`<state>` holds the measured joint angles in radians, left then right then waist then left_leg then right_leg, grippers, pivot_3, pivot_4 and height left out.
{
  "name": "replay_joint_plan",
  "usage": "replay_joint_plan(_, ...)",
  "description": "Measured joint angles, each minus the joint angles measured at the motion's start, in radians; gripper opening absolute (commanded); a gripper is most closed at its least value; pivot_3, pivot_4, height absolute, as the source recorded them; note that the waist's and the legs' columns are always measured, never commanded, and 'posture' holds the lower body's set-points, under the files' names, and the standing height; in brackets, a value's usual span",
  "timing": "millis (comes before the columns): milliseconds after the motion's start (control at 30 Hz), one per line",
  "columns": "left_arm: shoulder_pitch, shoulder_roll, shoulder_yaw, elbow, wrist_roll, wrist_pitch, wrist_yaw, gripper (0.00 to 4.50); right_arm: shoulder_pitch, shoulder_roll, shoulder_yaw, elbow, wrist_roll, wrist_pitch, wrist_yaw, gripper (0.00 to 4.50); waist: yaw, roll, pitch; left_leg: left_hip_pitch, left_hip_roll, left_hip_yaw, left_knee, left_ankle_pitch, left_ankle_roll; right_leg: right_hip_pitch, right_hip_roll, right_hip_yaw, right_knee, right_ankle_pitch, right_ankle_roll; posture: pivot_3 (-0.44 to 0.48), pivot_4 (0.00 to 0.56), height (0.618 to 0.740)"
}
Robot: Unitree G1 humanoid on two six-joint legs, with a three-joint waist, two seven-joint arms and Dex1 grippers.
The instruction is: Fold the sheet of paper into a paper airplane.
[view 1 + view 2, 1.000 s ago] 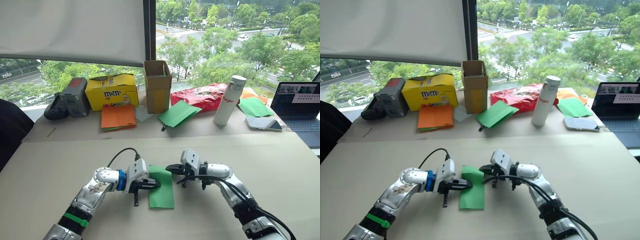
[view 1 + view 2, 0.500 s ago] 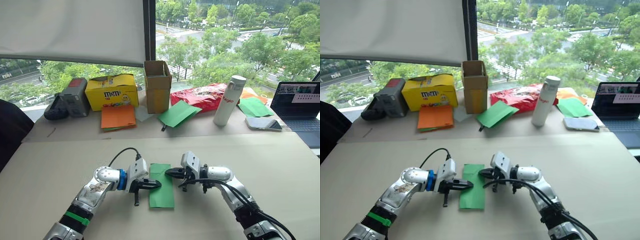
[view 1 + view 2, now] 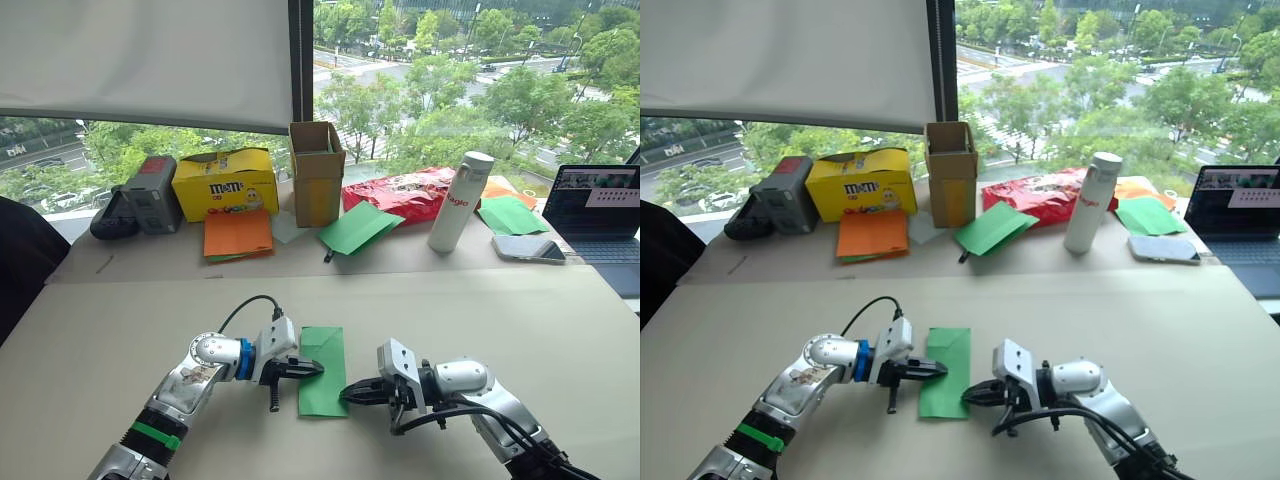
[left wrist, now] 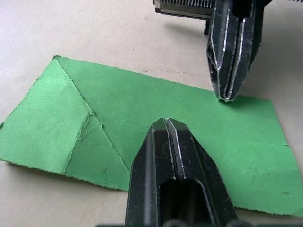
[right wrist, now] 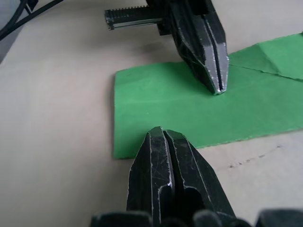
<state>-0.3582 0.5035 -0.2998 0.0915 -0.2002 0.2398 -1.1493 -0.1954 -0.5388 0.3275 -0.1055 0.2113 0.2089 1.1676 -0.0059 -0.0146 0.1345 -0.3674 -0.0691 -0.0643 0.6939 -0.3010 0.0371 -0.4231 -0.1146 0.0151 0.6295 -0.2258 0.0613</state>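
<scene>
The left gripper (image 3: 312,369), fingers pressed together, rests its tip on the paper (image 3: 322,370), likely pinning it so it cannot slide. The paper lies flat on the table (image 3: 120,330) between the two arms: a long bright green strip, apparently folded in half, with a diagonal corner fold at its far end and a crumpled crease beside it. The right gripper (image 3: 347,393), also closed and empty, sits low at the paper's near right edge, seemingly sliding along it toward the near end to press the fold flat.
</scene>
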Motion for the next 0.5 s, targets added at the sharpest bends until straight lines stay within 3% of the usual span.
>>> replay_joint_plan(333, 0.001, -0.002, 0.007, 0.000, -0.015, 0.016, -0.012, 0.00, 0.062, -0.061, 0.015, -0.135, 0.026, 0.105, -0.001, 0.03, 0.006, 0.000, 0.000, 0.000, 0.000, 0.000, 0.000, 0.000, 0.000, 0.000, 0.000, 0.000, 0.000, 0.000, 0.000, 0.000, 0.150, 0.740)
replay_joint_plan(500, 0.022, 0.020, 0.056, -0.006, -0.098, 0.074, -0.056, 0.00, 0.066, -0.111, -0.064, -0.216, 0.100, 0.227, -0.028, 0.03, 0.007, -0.001, 0.001, -0.002, 0.000, 0.000, 0.000, 0.000, 0.000, -0.002, 0.000, 0.000, 0.000, 0.000, 0.000, 0.000, 0.150, 0.740)
